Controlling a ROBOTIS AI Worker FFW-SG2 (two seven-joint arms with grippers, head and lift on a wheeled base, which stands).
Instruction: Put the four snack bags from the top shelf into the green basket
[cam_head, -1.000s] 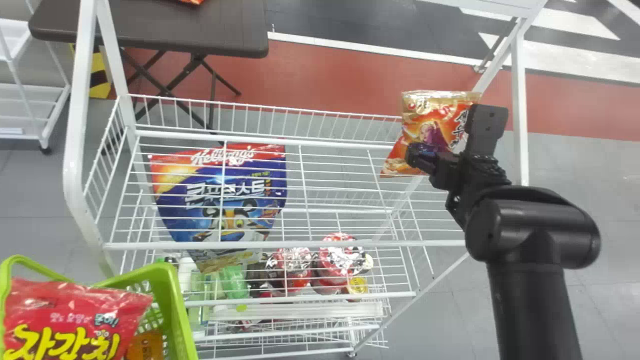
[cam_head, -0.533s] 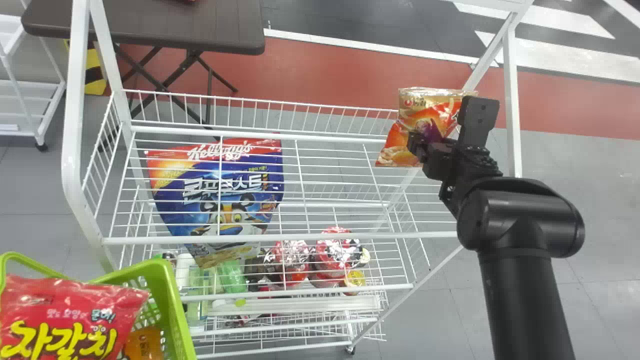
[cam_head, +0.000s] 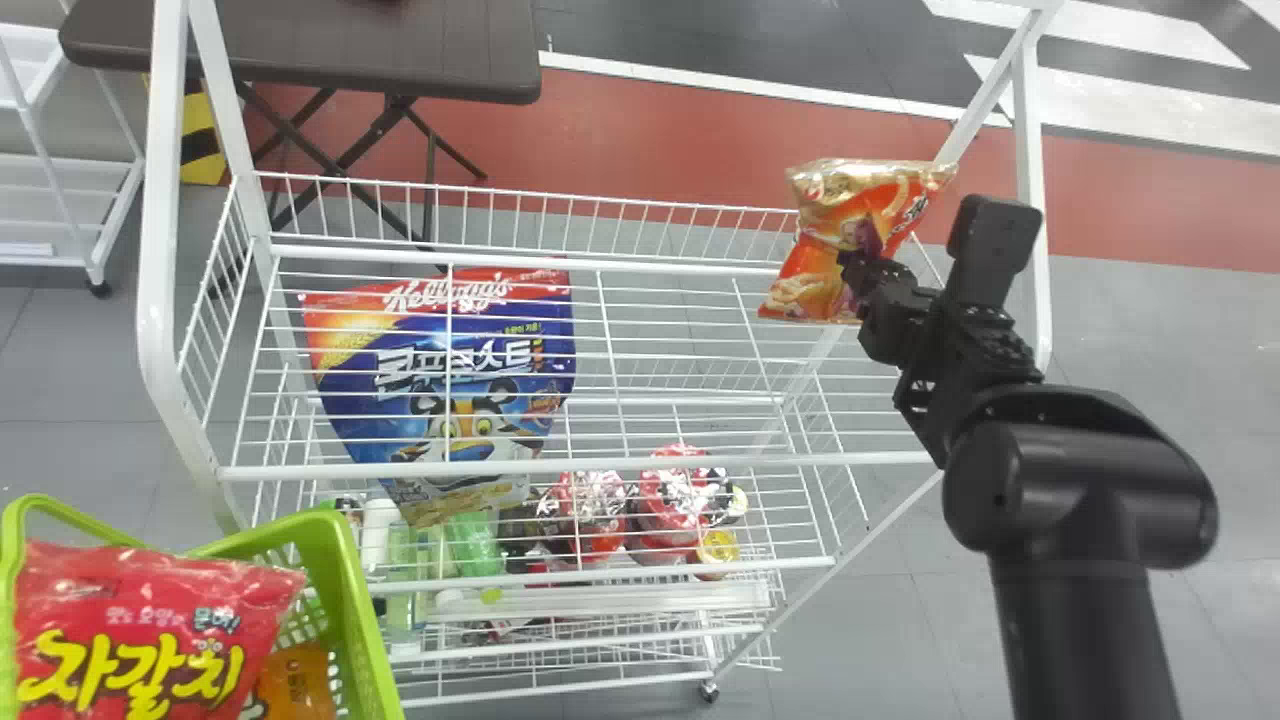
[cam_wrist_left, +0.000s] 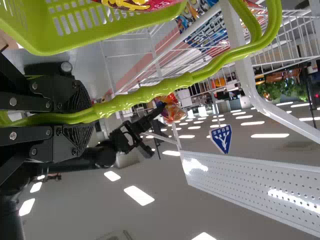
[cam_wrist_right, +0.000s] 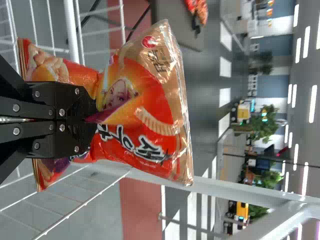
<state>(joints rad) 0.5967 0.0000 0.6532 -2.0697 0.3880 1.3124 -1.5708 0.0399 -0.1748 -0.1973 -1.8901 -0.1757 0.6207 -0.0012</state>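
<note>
Pinching the orange snack bag (cam_wrist_right: 142, 100) by its narrowed middle with the right gripper (cam_wrist_right: 95, 116), probably for purchase on slack film. Held high near the top shelf's (cam_head: 600, 467) back right end, likely to clear the rails. Clamped round the green basket's (cam_head: 358, 600) handle (cam_wrist_left: 145, 96) with the left gripper (cam_wrist_left: 90, 116), presumably steadying it for the drop beside the red snack bag (cam_head: 150, 625).

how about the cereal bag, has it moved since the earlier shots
No, the cereal bag keeps its place against the rack's front rail.
</note>
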